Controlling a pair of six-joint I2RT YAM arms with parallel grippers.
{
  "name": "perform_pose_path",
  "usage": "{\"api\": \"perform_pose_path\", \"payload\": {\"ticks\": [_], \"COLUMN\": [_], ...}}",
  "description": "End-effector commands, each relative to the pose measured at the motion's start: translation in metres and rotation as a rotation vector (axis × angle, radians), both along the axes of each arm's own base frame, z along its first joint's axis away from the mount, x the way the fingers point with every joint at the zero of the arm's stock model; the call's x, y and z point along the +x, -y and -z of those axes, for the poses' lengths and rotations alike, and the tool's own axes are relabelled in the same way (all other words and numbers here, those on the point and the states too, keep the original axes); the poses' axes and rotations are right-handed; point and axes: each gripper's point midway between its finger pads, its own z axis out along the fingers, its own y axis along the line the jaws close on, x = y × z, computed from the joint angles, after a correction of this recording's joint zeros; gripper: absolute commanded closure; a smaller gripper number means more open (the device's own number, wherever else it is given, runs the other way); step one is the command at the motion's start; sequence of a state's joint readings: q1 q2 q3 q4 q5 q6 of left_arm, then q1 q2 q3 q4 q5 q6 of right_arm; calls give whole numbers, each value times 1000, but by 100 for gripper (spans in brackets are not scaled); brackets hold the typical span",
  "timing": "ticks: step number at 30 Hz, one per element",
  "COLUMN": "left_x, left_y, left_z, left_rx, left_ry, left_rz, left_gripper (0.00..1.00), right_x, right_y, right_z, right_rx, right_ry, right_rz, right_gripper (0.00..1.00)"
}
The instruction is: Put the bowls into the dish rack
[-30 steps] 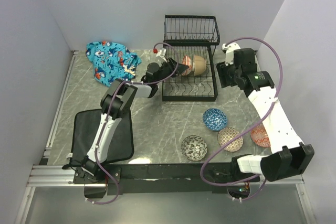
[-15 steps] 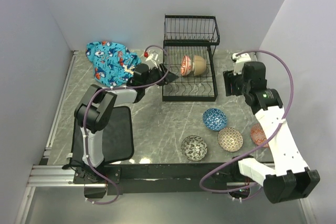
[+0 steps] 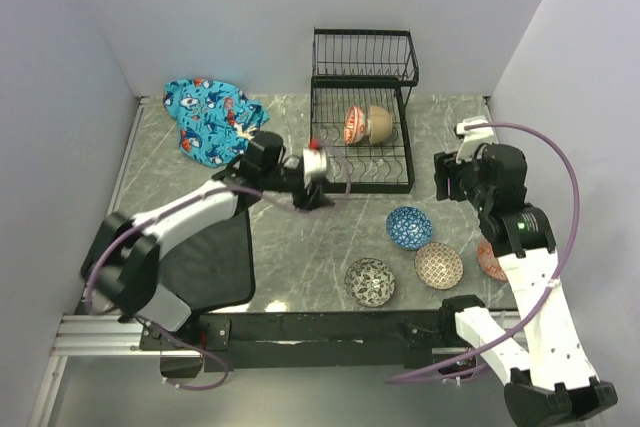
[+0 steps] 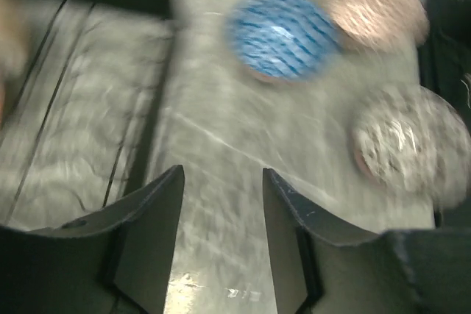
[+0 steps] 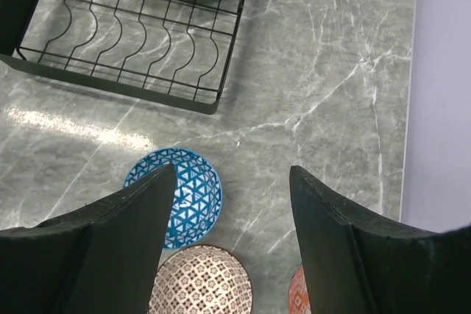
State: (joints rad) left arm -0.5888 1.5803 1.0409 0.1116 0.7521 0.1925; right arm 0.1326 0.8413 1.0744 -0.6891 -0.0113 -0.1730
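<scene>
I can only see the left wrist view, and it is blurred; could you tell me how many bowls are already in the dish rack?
Observer: Two, the red-orange floral bowl and the cream bowl, on edge side by side in the lower tier of the dish rack.
Operator: I see three loose bowls; any others?
Observer: One more, a salmon-orange bowl, right of the brown dotted bowl.
Operator: Is the right gripper holding anything?
Observer: No, the right gripper is open and empty, near the blue bowl.

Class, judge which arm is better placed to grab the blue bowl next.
Likely right: the right tool, open, hangs nearly above the blue bowl; the left tool, also empty, sits by the dish rack.
</scene>
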Motion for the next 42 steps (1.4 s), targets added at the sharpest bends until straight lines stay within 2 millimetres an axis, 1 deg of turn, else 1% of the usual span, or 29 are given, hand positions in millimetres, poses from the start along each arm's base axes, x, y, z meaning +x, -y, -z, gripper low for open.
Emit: {"api": "perform_pose_path", "payload": {"ticks": [1, 2, 3, 4, 5, 6, 7, 8, 9, 10, 11, 12, 13, 15, 18, 22, 24, 29, 32, 33, 34, 38, 41, 42], "left_x": [-99, -107, -117, -131, -135, -139, -145, -150, -150, -157, -160, -159, -165, -166, -177, -188, -191, -193, -196, -198, -197, -193, -191, -193], "left_y": [-22, -23, -25, -24, -22, -21, -17, -17, -13, -8, -11, -5, -1, 5, 13, 19, 23, 31, 35, 36, 37, 44, 50, 50], "left_z": [25, 22, 27, 33, 36, 40, 48, 54, 52, 62, 68, 63, 70, 71, 79, 85, 85, 83, 87, 89, 93, 99, 103, 106], "left_rx": [146, 153, 164, 190, 199, 218, 238, 256, 263, 274, 308, 310, 314, 321, 321, 316, 303, 281, 277, 278, 289, 302, 305, 308], "left_ry": [272, 398, 429, 453, 544, 588, 659, 660, 686, 699, 682, 696, 693, 711, 754, 735, 738, 757, 743, 738, 733, 736, 743, 746], "left_rz": [482, 560, 612, 671, 733, 774, 844, 881, 910, 976, 1007, 1026, 1069, 1084, 1116, 1140, 1139, 1139, 1151, 1155, 1157, 1146, 1150, 1170], "left_gripper": [46, 46, 45, 44, 43, 42, 42, 42, 42, 43, 43, 43, 44, 45, 46, 49, 51, 52, 53, 54, 55, 58, 62, 65], "right_x": [-8, -9, -10, -12, -12, -13, -14, -15, -15, -16, -16, -17, -17, -18, -19, -20, -22, -25, -27, -26, -27, -26, -25, -25], "right_y": [4, 3, 3, 3, 2, 2, 2, 3, 3, 4, 4, 4, 3, 2, 3, 4, 3, 0, 0, 1, 2, 3, 3, 4], "right_z": [-6, -4, -2, -2, -1, -1, -2, -3, -3, -4, -5, -5, -7, -8, -9, -7, -6, 0, 2, 1, 2, 0, -3, -3], "right_rx": [29, 37, 41, 43, 47, 48, 47, 48, 49, 53, 60, 66, 75, 86, 83, 82, 88, 112, 118, 117, 116, 113, 112, 111], "right_ry": [48, 43, 40, 45, 46, 49, 52, 55, 56, 61, 60, 59, 63, 60, 66, 68, 69, 58, 54, 56, 54, 55, 57, 59], "right_rz": [18, 17, 12, 13, 13, 10, 9, 12, 16, 21, 24, 25, 22, 21, 21, 25, 23, 20, 23, 27, 30, 34, 38, 40], "right_gripper": [29, 29, 29, 29, 30, 29, 29, 30, 30, 29, 30, 30, 29, 29, 29, 29, 29, 29, 30, 29, 29, 29, 29, 29]}}
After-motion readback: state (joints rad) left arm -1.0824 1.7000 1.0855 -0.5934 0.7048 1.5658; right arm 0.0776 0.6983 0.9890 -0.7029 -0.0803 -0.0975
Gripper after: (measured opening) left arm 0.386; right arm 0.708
